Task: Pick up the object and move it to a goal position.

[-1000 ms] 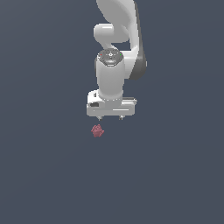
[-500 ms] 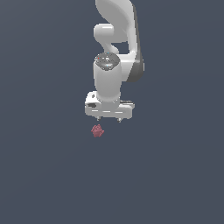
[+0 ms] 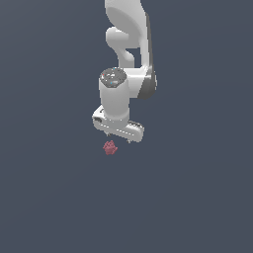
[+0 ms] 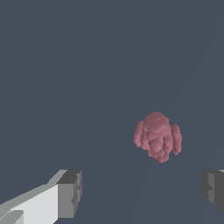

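Table [image 3: 54, 197]: plain dark grey-blue surface, filling both views; unchanged from the earlier frames.

Arm [image 3: 129, 44]: white Panda, reaching down from the top of the exterior view. Against the frame a second before, the wrist had turned, so the hand's crossbar ran aslant, its end toward the exterior view's right sitting lower; earlier it lay level.

Gripper [image 3: 120, 138]: white body, dark pads, pointed down at the table. Jaws stood wide apart with nothing between them; in the wrist view one finger [image 4: 65, 192] and the other showed at opposite edges.

Object [image 3: 110, 147]: small lumpy dark red blob, berry-like, resting on the table just below the gripper and slightly toward the exterior view's left. Not touched by either finger. Its position matched the earlier frames. In the wrist view it lay ahead of the fingers, nearer one than the other.
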`<state>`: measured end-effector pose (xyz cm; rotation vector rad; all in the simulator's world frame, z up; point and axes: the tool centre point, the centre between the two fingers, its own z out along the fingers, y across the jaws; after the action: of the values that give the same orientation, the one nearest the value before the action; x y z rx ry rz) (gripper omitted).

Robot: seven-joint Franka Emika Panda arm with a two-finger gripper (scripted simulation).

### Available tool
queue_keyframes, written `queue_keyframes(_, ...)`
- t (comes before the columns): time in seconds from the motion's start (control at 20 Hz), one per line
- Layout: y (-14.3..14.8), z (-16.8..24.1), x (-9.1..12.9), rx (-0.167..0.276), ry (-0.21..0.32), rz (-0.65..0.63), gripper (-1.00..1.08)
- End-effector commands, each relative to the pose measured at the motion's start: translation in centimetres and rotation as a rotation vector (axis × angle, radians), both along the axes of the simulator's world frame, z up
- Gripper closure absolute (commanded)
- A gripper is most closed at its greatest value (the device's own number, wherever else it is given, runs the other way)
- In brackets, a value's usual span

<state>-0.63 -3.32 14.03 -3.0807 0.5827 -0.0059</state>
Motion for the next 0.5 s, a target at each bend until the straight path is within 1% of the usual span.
queue_keyframes(0.0,-0.6,-0.7,-0.1,0.002,0.002,-0.085,-0.92)
queue_keyframes(0.45,-2.8,-3.0,-0.4,0.002,0.006,-0.383,-0.92)
